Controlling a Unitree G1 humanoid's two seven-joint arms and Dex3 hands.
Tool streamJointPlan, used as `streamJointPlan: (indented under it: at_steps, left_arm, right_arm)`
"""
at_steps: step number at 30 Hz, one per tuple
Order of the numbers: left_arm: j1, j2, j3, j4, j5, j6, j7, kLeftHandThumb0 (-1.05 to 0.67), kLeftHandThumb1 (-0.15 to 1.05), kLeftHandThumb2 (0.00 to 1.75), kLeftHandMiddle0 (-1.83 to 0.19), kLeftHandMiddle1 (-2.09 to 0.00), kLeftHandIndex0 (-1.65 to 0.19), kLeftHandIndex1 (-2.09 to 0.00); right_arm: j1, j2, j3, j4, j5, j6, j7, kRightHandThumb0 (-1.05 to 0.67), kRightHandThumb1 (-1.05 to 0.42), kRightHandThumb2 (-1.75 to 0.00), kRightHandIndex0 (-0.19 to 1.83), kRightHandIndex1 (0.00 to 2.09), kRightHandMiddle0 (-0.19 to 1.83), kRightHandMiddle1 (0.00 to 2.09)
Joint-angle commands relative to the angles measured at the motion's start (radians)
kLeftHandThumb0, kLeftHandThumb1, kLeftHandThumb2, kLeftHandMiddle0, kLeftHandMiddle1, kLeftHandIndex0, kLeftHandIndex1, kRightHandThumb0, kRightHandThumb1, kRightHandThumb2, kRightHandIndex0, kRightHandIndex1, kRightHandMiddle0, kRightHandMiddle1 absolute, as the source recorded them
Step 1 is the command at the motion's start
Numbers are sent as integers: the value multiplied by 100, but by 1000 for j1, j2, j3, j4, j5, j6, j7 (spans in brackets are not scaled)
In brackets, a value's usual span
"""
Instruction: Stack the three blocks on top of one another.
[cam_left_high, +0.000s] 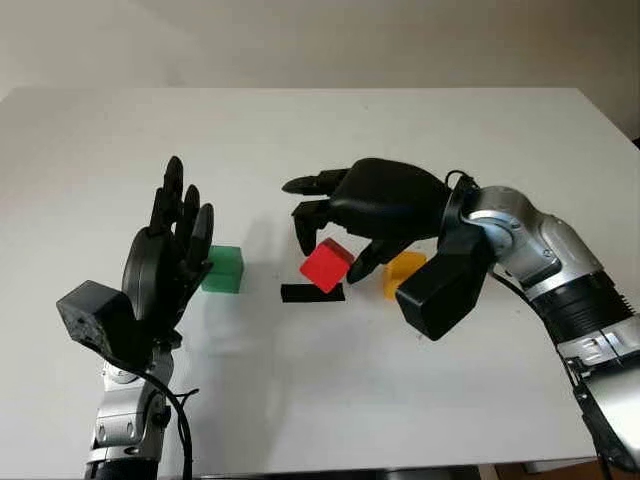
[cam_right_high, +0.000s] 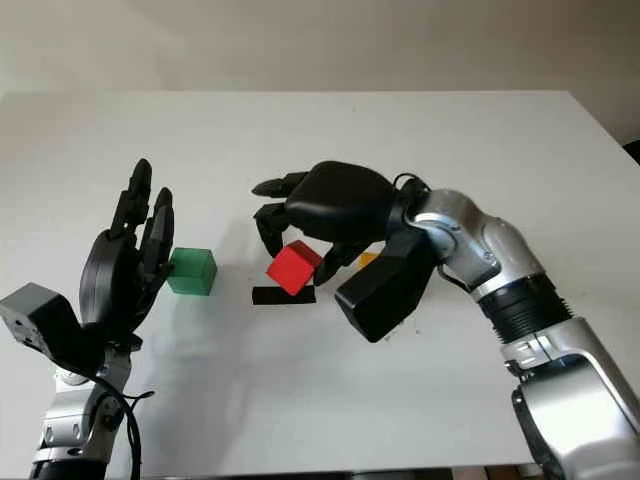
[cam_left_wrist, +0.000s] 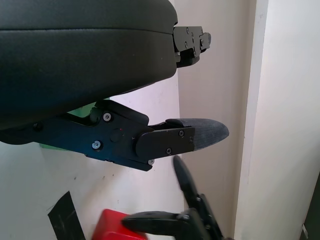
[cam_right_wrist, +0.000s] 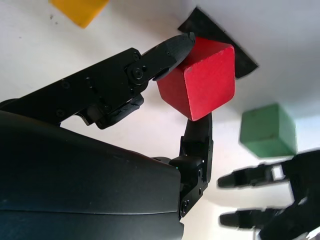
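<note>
My right hand (cam_left_high: 335, 240) is shut on the red block (cam_left_high: 326, 265), holding it tilted just above the black tape mark (cam_left_high: 312, 292) near the table's middle; the right wrist view shows fingertips (cam_right_wrist: 176, 45) pinching the red block (cam_right_wrist: 207, 80). The yellow block (cam_left_high: 404, 271) sits on the table just right of it, partly hidden under the hand. The green block (cam_left_high: 222, 269) stands left of the tape. My left hand (cam_left_high: 175, 245) is open and upright beside the green block, to its left.
The white table (cam_left_high: 320, 140) stretches far behind the blocks. Its front edge (cam_left_high: 330, 468) runs close below the arms. A pale wall lies beyond the far edge.
</note>
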Motion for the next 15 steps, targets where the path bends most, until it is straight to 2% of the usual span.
streamJointPlan:
  at_steps: [1, 12, 15]
  left_arm:
    - [4, -7, -3, -18, 2, -9, 2, -60, 105, 51, 7, -6, 9, -5]
    - [0, -6, -4, -8, 3, -13, 5, -61, 105, 50, 6, -5, 9, -5]
    - [-2, -6, -4, -4, 4, -18, 2, -60, 105, 50, 6, -5, 9, -5]
  right_arm:
    - [-21, 12, 15, 16, -9, -9, -10, -36, -97, -6, 26, 6, 45, 136]
    - [-18, 36, 48, 25, -17, 0, 19, -37, -96, -5, 25, 5, 45, 134]
    - [-20, 41, 55, 36, -41, -16, -15, -38, -95, -5, 26, 6, 47, 134]
